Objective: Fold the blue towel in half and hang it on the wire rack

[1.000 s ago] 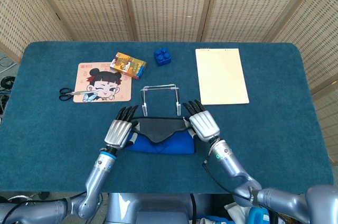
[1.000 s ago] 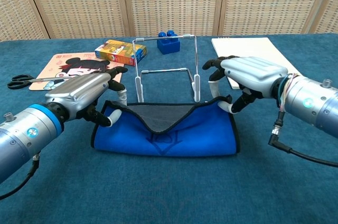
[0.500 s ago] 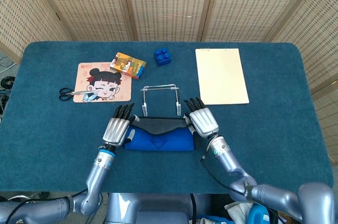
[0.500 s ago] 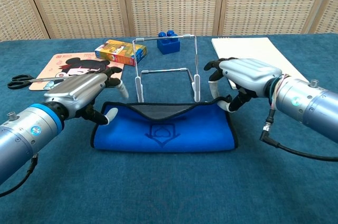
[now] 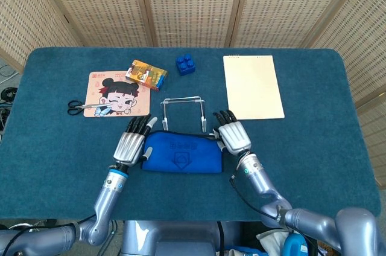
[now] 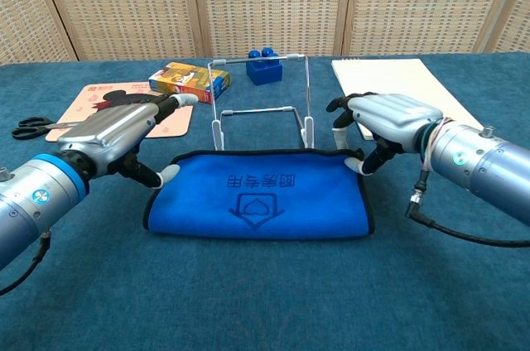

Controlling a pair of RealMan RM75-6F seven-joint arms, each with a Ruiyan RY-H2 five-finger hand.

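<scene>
The blue towel [image 5: 181,158] [image 6: 258,202] lies folded flat on the table, printed side up, just in front of the wire rack [image 5: 182,111] [image 6: 261,111]. My left hand [image 5: 131,144] [image 6: 116,132] is at the towel's far left corner. Its fingers are stretched forward and only the thumb tip touches the edge. My right hand [image 5: 234,137] [image 6: 389,115] is at the far right corner, where thumb and a curled finger pinch the towel's edge. The rack stands upright with nothing on it.
Behind the rack are a cartoon mat [image 5: 117,94], scissors [image 5: 81,106], a colourful small box [image 5: 146,73] and a blue toy brick [image 5: 185,64]. A cream notepad [image 5: 252,86] lies at the back right. Dark blue cloth covers the table.
The towel's top layer has settled flat, so the grey inner side is covered. The left hand's fingers have straightened off the towel.
</scene>
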